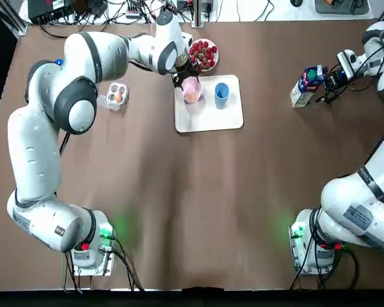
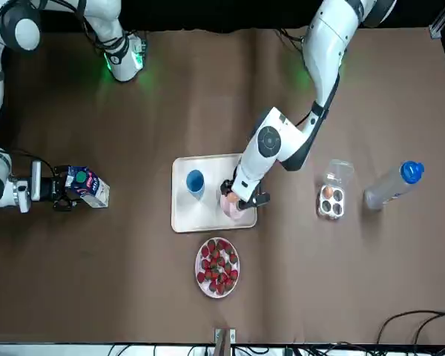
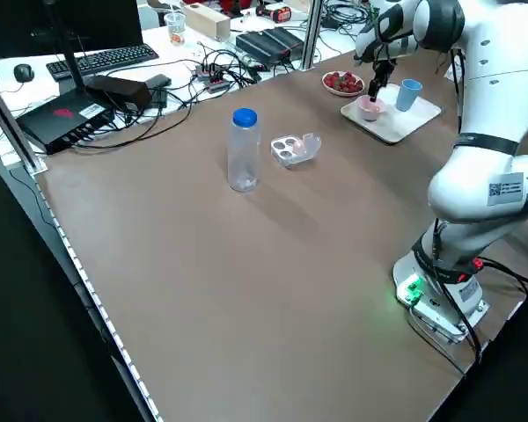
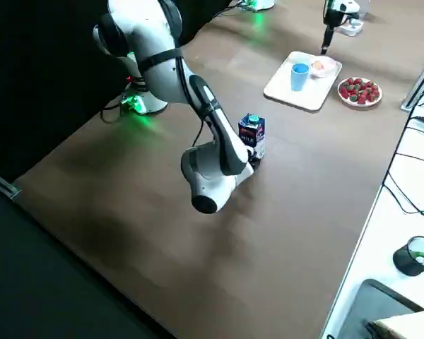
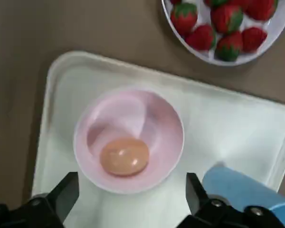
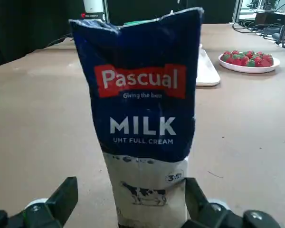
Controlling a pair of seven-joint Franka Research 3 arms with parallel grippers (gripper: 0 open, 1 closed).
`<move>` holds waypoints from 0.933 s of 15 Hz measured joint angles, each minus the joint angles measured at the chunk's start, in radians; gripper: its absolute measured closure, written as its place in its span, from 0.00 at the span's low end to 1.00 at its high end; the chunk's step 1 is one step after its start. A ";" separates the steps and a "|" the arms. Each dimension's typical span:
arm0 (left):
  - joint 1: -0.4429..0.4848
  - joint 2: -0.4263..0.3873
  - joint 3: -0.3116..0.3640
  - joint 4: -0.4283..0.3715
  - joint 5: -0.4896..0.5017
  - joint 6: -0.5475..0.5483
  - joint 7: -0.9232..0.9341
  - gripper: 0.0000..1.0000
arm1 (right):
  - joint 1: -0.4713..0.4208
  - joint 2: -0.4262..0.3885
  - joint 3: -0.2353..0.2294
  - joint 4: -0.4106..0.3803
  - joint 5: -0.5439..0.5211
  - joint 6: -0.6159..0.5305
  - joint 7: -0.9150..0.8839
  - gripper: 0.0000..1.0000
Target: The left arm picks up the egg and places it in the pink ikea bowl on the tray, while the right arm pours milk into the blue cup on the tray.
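Left wrist view: left jaws wide over egg (image 5: 125,156); right wrist view: right jaws wide, carton (image 6: 142,118) cropped.

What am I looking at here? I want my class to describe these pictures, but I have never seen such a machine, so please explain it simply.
Two white robot arms stand side by side at a brown table, each ending in a two-finger gripper. One picture looks straight down, one faces the robot from across the table, two look in from the sides, and two come from cameras on the wrists. On the table are a white tray with a pink bowl and a blue cup, a plate of strawberries, an egg box, a bottle and a milk carton. The left gripper hangs open over the bowl, where an egg lies. The right gripper, also open, has a finger on each side of the carton. Nothing is held.
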 joint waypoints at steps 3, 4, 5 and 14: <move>0.068 -0.063 0.008 0.006 0.077 -0.062 0.023 0.00 | 0.000 0.001 0.000 0.000 0.022 0.000 0.000 0.01; 0.097 -0.096 0.008 0.008 0.106 -0.119 0.052 0.00 | 0.000 0.002 0.000 0.000 0.027 0.000 0.000 0.01; 0.125 -0.132 0.008 0.008 0.129 -0.193 0.095 0.00 | 0.000 0.002 0.000 0.000 0.030 0.000 0.000 0.01; 0.340 -0.451 0.006 0.012 0.152 -0.763 0.647 0.00 | 0.001 0.012 0.003 -0.009 0.033 -0.003 0.000 0.01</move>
